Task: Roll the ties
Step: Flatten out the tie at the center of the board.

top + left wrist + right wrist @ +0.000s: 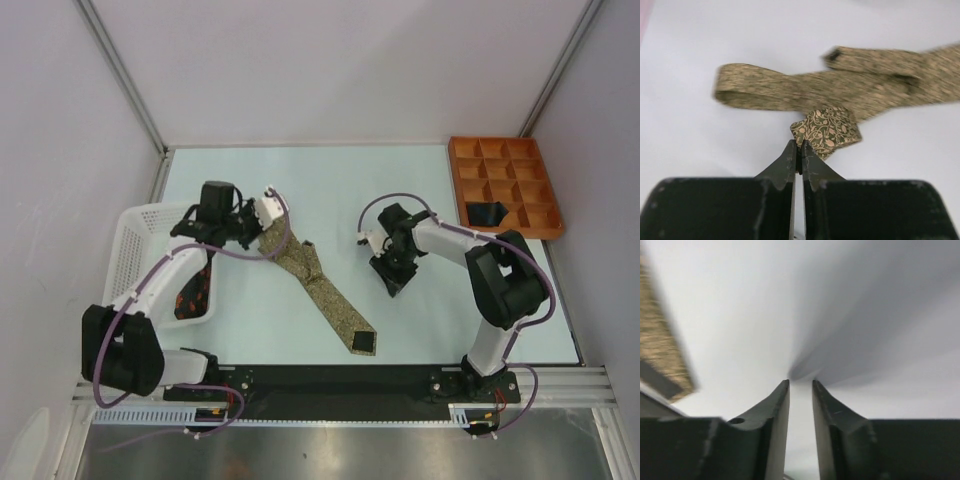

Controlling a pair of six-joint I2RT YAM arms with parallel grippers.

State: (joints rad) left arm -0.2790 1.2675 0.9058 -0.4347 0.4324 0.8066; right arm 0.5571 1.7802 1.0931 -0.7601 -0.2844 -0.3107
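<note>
The olive-tan patterned tie (322,288) lies diagonally mid-table, its wide tip with dark lining (362,342) near the front edge. My left gripper (262,222) is at the tie's far, narrow end. In the left wrist view the left gripper (798,145) is shut on a folded bit of the tie (827,127), with the rest looped and bunched on the table beyond it. My right gripper (392,283) is low over bare table to the right of the tie. In the right wrist view it (800,382) is slightly open and empty, with the tie (660,355) at the left edge. A black tie (488,213) sits in the tray.
An orange compartment tray (505,185) stands at the back right. A white mesh basket (135,250) at the left holds a dark tie with orange dots (190,295). Metal frame posts and white walls enclose the table.
</note>
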